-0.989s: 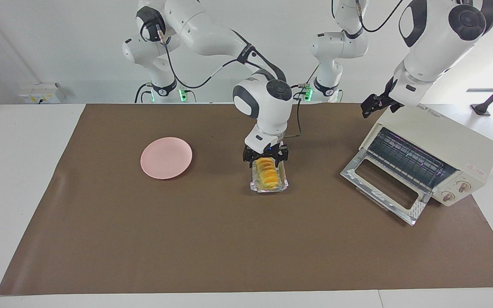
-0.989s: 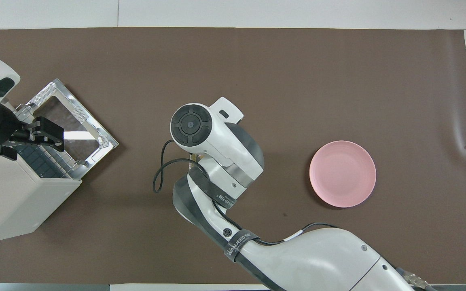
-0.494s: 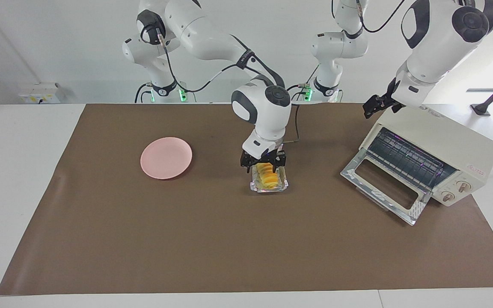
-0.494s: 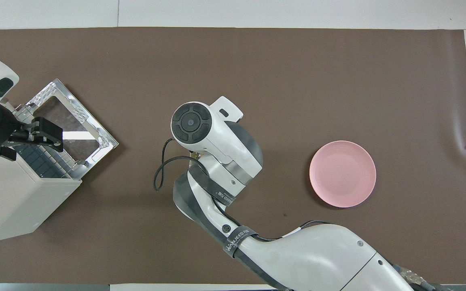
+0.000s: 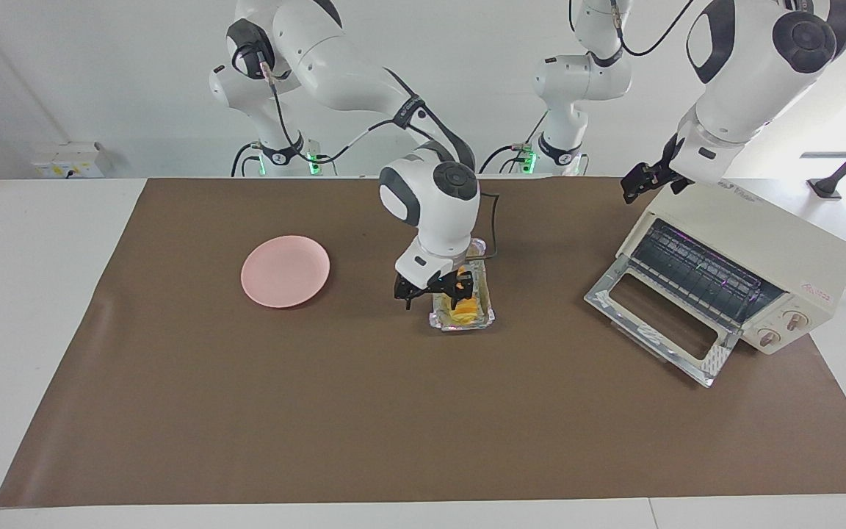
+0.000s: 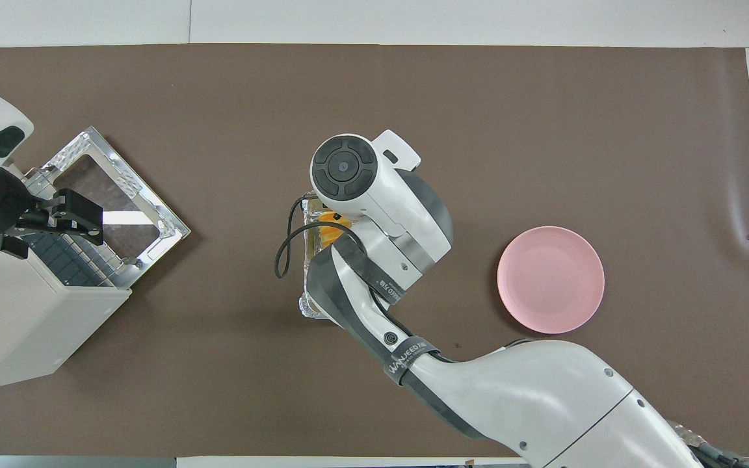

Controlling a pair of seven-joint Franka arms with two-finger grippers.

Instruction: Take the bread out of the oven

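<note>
Fingers of the right gripper [image 5: 434, 292] are standing open, not clamping anything, hovering low over the foil tray [image 5: 483, 273] at its end toward the right arm's side. Bread [image 5: 465, 309] (one loaf, golden-yellow) is lying in that tray, partly hidden by the gripper in the facing view; in the overhead view only a sliver of it [image 6: 329, 218] is showing past the wrist. Whether a fingertip is touching the loaf cannot be told. One foil tray is sitting on the brown mat [image 5: 320, 411], mid-table, between the pink plate [image 5: 285, 270] and the oven [image 5: 761, 257].

Left gripper [image 5: 643, 180] is hanging open too, over the oven's top edge at the corner nearer the robots, holding nothing. One oven, cream-white, is sitting at the left arm's end of the table with its glass door [image 5: 662, 323] lying dropped open and one wire rack [image 5: 695, 268] showing inside; two knobs [image 5: 781, 328] are on its front. One plate is lying bare toward the right arm's end.

Two arms in all, two grippers, both spread wide.
</note>
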